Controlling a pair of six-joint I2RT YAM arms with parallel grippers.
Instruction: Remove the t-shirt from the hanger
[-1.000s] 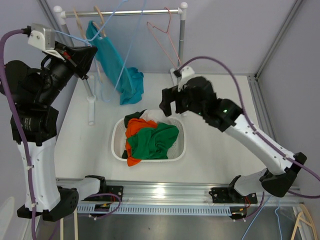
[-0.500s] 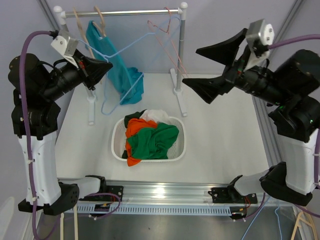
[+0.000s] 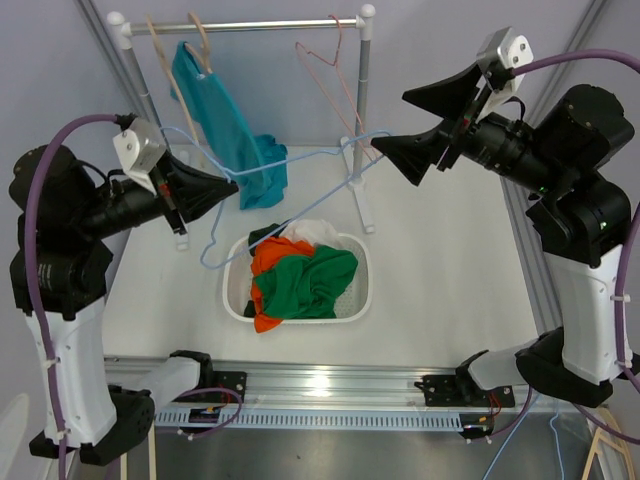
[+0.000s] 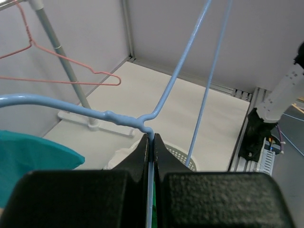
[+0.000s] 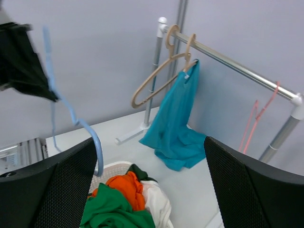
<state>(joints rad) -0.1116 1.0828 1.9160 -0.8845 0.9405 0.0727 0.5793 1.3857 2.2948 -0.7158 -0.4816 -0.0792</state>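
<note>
Now, left gripper (image 4: 150, 138): jaws pinched narrow on the light blue hanger (image 4: 118, 117), at the bend just below its shoulder. The wire can be seen running on past the grip.
Right gripper (image 3: 395, 125): spread wide and holding nothing, raised in the air beside the rack's right post.
Blue hanger: off the rail (image 3: 270, 24), held tilted in the air between the two arms, above the basket. One end reaches close to the right gripper's lower finger; whether they touch cannot be told.
T-shirt (image 3: 215, 115): teal, hanging at the left end of the rail from a wooden hanger (image 3: 201, 42), its lower folds bunched low near the table (image 3: 440, 280).
Unclear: in the top view the blue wire crosses the shirt's hem, and it cannot be told whether it runs through the cloth or only in front of it.
Pink hanger (image 3: 335, 75): bare wire, hooked on the rail near the right post.
Basket (image 3: 364, 285): white, on the table under the blue hanger, filled with orange, green and white clothes. The left wrist view shows only a sliver of its rim.
Cut off: the left wrist view catches just a corner of the teal cloth at its left edge.
</note>
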